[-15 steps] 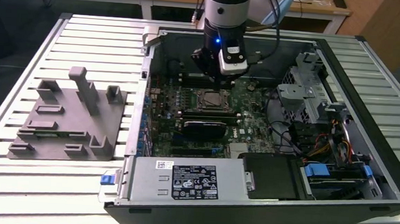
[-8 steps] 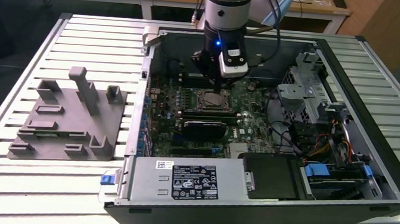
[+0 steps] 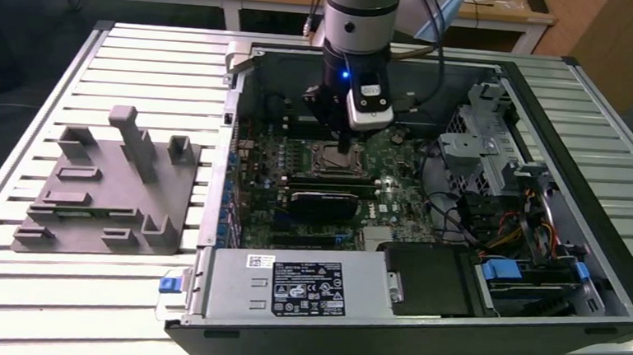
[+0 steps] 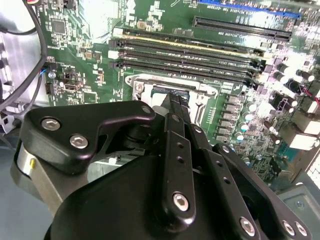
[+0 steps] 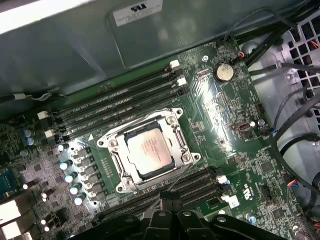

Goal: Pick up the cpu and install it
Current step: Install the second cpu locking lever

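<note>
The cpu [image 5: 150, 152], a small square chip with a pale silver top, lies flat inside the metal-framed socket [image 5: 176, 121] on the green motherboard. In the exterior view the socket [image 3: 320, 155] sits in the middle of the open computer case, and my gripper [image 3: 346, 149] hangs straight above it, just off the board. Its black fingers [image 4: 174, 107] are pressed together, with nothing between them. In the first wrist view the gripper [image 5: 169, 196] stands beside the socket's edge, apart from the chip.
Memory slots [image 5: 120, 102] run along both sides of the socket. A black finned module [image 3: 322, 201] lies just in front of it. Cables and a drive cage [image 3: 483, 146] crowd the case at the exterior view's right. A grey fixture [image 3: 107, 185] stands on the slatted table outside.
</note>
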Available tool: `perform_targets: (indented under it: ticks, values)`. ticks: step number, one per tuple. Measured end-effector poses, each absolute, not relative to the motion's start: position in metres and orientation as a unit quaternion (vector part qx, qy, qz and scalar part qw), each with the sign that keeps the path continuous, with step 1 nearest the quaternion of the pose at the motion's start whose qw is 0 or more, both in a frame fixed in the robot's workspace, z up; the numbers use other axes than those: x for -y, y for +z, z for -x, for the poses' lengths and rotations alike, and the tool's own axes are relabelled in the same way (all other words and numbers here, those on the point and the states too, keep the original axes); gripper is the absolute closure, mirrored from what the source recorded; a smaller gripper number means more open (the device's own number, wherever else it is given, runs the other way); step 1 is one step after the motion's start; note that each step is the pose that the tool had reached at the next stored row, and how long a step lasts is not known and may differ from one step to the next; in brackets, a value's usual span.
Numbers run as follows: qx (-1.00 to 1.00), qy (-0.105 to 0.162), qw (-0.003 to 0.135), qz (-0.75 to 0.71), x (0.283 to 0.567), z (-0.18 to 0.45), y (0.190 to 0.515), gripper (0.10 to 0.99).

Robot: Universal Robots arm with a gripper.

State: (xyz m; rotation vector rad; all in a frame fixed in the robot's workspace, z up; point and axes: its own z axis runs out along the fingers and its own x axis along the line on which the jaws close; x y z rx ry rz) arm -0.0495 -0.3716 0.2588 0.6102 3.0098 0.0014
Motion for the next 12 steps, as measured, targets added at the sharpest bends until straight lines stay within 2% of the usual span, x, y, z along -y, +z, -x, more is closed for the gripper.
perform_targets:
  ticks: [12]
  values:
    - [-0.979,0.0,0.035,-0.199,0.3749,0.0497,0.2568,0.98]
